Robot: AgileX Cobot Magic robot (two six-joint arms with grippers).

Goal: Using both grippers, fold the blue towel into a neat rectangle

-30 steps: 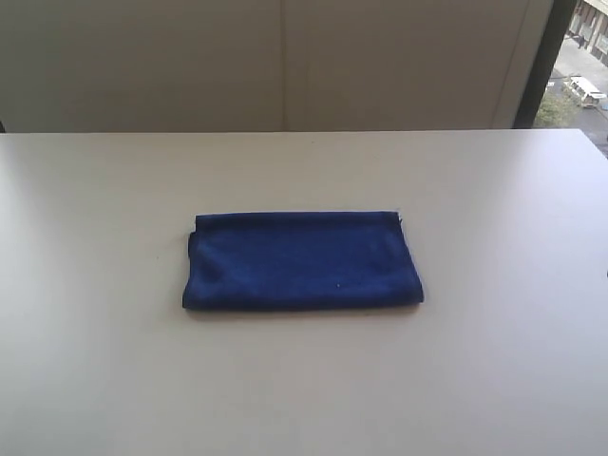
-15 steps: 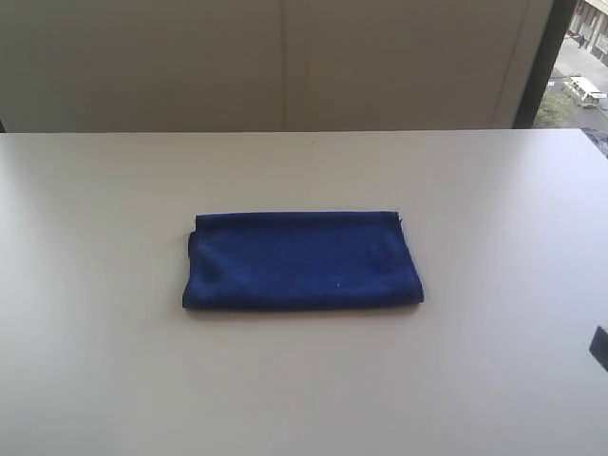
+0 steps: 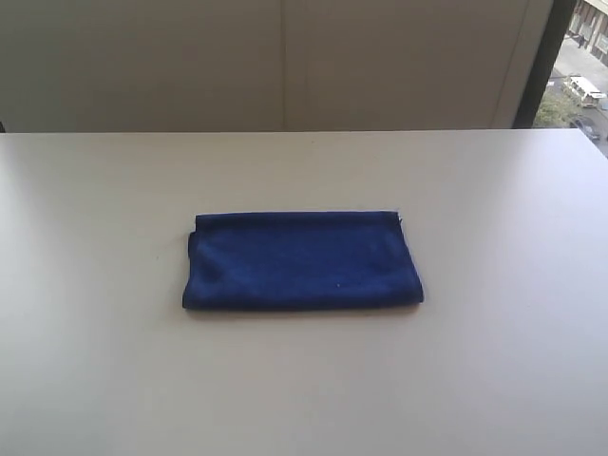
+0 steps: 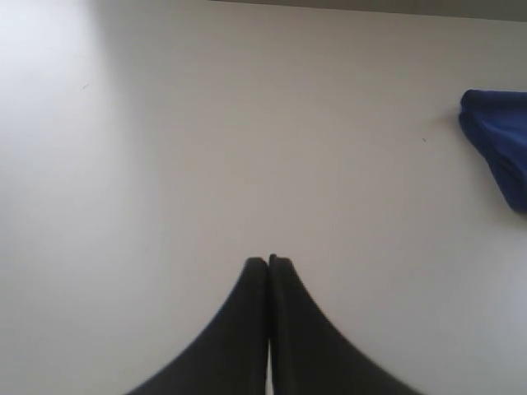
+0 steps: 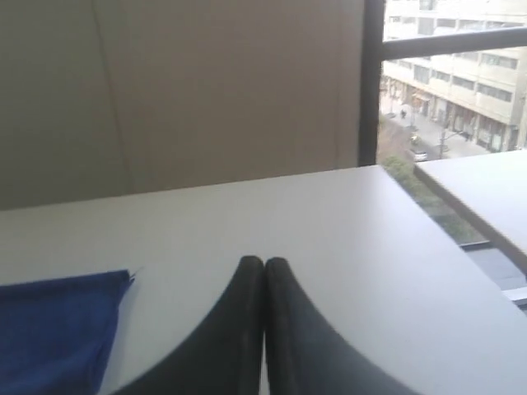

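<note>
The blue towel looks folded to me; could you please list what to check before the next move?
1. The blue towel lies flat on the table as a rectangle: ok.
2. Its end on the left of the exterior view is squared off: not ok, slightly rounded.
3. Hidden layers aligned: cannot tell.
4. The left gripper is shut, empty, off the towel: ok.
5. The right gripper is shut, empty, off the towel: ok.

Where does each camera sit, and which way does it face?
Exterior view: off the arms, looking down at the folded blue towel on the table; no robot part shows.
Left wrist view: on the left arm, looking past the shut left end effector down at tabletop.
Right wrist view: on the right arm, past the shut right end effector toward a window.
Shared: all three show the towel.
</note>
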